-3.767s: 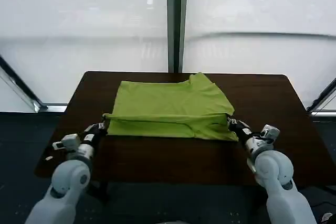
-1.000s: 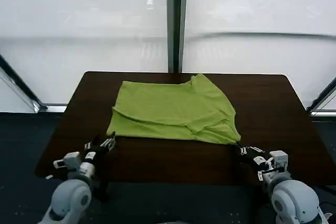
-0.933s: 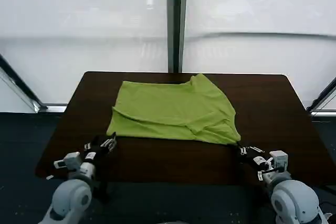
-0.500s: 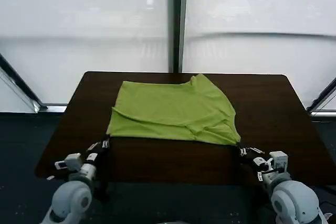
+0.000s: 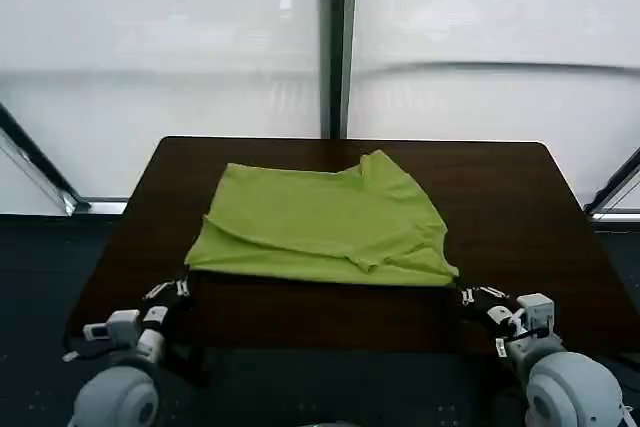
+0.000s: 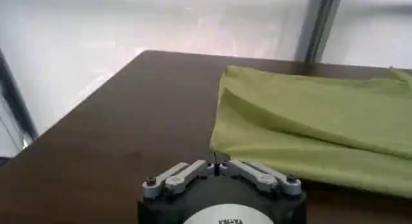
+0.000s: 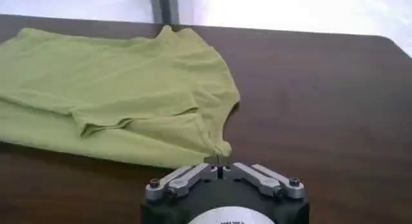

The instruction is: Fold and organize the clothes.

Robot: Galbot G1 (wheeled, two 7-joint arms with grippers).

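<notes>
Lying on the dark desk (image 5: 500,197), the lime-green T-shirt (image 5: 320,222) sits a little left of centre with its near hem close to the front edge and its far edge toward the window; it is already doubled over, with a long fold ridge running across the near half and a bunched sleeve at the near right corner. Left gripper (image 5: 168,292) is low at the near left corner of the cloth, just beside the folded edge; in the left wrist view its jaws are drawn together to a point with the corner of the cloth pinched at the tip. Right gripper (image 5: 478,296) mirrors it at the near right corner, jaws likewise closed down to a thin tip just beside the sleeve hem, and I see the corner of the cloth held. Handling judgement: fabric looks thin, soft and light, no stiffness at all, so it will sag, drape and drag on the wood rather than keep a shape; layers will likely slide over each other when lifted. Best hold is probably at the two near corners, pinching through all layers of the folded edge, left at the crisp corner, right just inside the crumpled sleeve where the layers lie flatter. Risk: catching only the top layer would open the fold; uneven lift between the arms would skew the crease.
</notes>
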